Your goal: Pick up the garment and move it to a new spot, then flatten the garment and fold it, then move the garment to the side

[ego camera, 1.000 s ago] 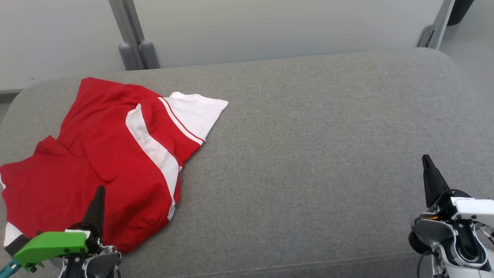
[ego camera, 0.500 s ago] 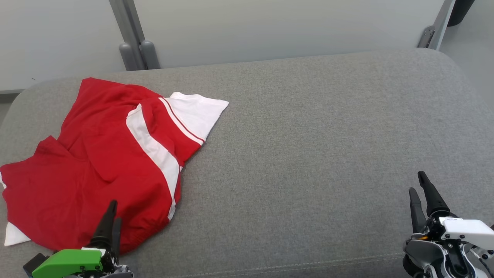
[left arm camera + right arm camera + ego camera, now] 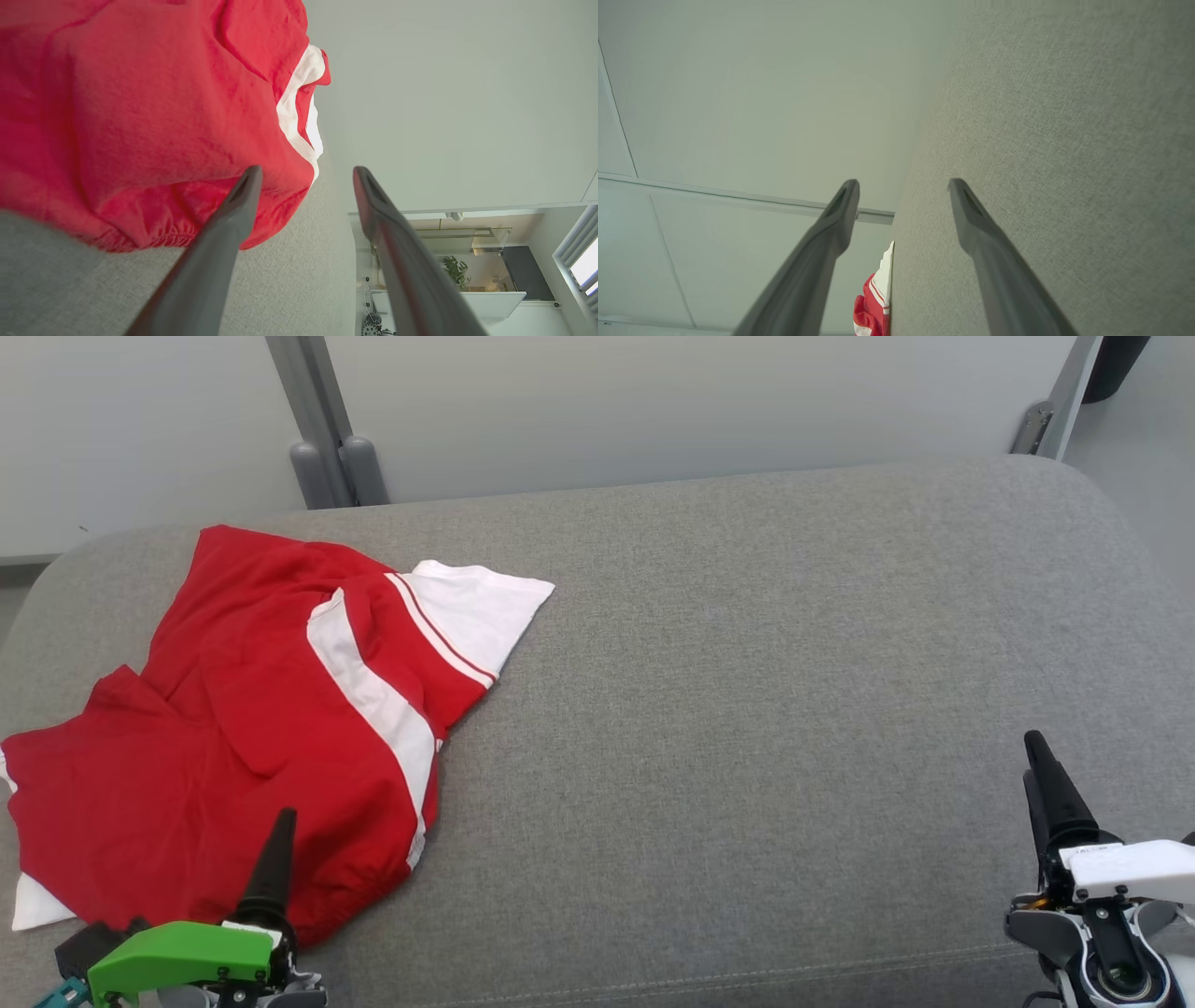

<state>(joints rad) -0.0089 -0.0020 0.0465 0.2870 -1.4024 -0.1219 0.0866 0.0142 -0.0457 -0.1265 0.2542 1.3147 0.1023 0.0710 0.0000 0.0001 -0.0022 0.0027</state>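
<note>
The garment (image 3: 252, 709), red with white stripes and a white panel, lies crumpled on the left part of the grey cushion (image 3: 747, 709). My left gripper (image 3: 280, 821) hovers over its near hem at the lower left. The left wrist view shows this gripper (image 3: 306, 170) open and empty, with one finger over the gathered red hem (image 3: 140, 116). At the lower right, far from the cloth, my right gripper (image 3: 1032, 756) stands over bare cushion. It is open and empty (image 3: 903, 182), and the garment (image 3: 873, 298) is small in the distance.
Pale wall panels rise behind the cushion, with a grey post (image 3: 322, 457) at the back left and a metal bracket (image 3: 1032, 425) at the back right. Grey cushion stretches wide to the right of the garment. Its near seam (image 3: 653, 980) runs along the bottom.
Both grippers have gone from shut to open. The left one has drawn back toward the near edge, and the right has dropped slightly. The garment lies where it was.
</note>
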